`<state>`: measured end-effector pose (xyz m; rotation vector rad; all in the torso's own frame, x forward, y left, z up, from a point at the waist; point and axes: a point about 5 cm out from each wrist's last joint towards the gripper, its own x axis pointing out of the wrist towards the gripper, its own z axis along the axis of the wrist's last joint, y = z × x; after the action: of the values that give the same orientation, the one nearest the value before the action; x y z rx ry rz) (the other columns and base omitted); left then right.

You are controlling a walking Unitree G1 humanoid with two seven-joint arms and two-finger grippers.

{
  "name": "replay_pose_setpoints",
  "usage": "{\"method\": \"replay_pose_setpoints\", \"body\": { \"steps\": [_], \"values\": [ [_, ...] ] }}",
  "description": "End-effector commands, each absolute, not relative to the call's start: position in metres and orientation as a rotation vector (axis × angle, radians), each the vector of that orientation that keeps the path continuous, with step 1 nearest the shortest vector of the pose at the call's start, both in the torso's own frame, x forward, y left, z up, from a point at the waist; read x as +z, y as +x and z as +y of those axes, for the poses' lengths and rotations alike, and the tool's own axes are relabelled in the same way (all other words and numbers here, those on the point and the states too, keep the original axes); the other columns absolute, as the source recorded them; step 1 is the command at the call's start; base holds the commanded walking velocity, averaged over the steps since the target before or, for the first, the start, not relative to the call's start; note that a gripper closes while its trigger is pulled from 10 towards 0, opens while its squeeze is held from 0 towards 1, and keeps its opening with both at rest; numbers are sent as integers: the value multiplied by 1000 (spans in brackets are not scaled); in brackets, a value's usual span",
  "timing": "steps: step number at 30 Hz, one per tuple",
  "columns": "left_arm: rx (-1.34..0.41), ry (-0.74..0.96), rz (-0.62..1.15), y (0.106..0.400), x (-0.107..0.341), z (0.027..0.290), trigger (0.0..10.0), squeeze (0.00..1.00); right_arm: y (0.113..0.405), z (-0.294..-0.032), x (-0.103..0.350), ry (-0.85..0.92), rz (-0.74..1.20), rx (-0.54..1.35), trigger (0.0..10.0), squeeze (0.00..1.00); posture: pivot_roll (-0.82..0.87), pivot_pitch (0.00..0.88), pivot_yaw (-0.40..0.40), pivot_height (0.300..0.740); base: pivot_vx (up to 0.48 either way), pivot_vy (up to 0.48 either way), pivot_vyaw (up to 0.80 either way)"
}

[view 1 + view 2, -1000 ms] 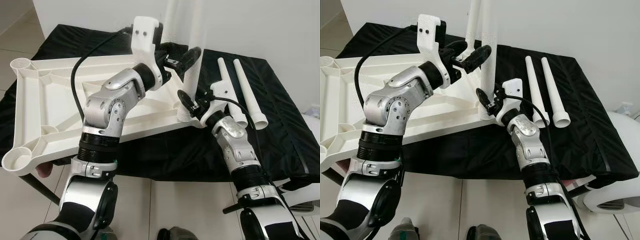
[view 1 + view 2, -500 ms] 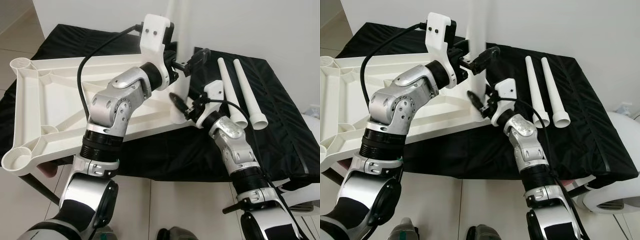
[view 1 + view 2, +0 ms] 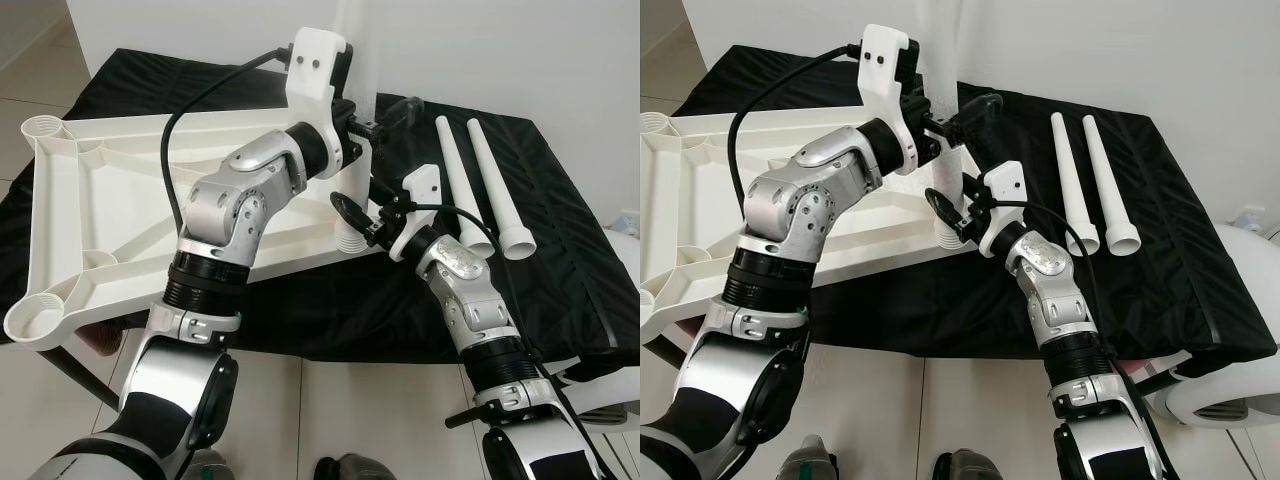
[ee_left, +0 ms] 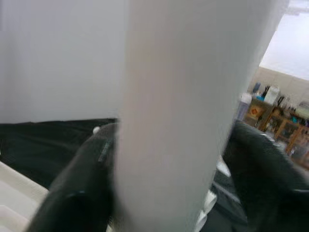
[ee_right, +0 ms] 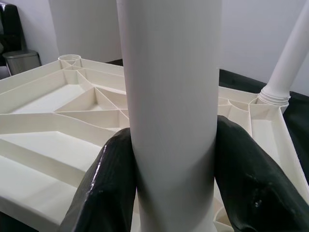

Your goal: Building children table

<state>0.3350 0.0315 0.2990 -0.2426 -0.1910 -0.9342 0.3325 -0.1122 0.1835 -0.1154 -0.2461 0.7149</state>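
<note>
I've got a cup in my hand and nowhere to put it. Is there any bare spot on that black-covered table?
Yes: the black cloth right of the two loose legs, and the near strip before the tabletop. It is crowded where the right gripper clamps the upright leg and the left gripper is open around it.

Upright white leg [image 5: 169, 111] in upturned tabletop [image 3: 90, 200]

No writing, label, brand, number or sign can be read on anything here.
</note>
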Motion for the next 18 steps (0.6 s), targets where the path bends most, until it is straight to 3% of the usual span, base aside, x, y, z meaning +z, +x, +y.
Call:
{"method": "replay_pose_setpoints", "body": {
  "steps": [1, 15, 16, 17, 18],
  "values": [
    [-1014, -258, -268, 327, 314, 28, 0, 0, 331, -118, 184, -130, -242, 701, 10000, 0, 62, 4, -103, 740, 0, 0, 0],
    [-976, -266, -307, 328, 321, 34, 0, 0, 333, -120, 185, -128, -248, 671, 10000, 0, 66, 5, -105, 740, 0, 0, 0],
    [-964, -254, -304, 329, 322, 34, 510, 0, 333, -120, 185, -126, -245, 660, 10000, 0, 66, 5, -105, 740, 0, 0, 0],
    [-943, -238, -300, 330, 322, 34, 10000, 0, 335, -121, 186, -118, -244, 645, 10000, 0, 66, 5, -108, 740, 0, 0, 0],
    [-919, -221, -302, 331, 324, 35, 10000, 0, 336, -123, 188, -111, -246, 631, 10000, 1000, 67, 4, -108, 740, 0, 0, 0]
  ]
}}
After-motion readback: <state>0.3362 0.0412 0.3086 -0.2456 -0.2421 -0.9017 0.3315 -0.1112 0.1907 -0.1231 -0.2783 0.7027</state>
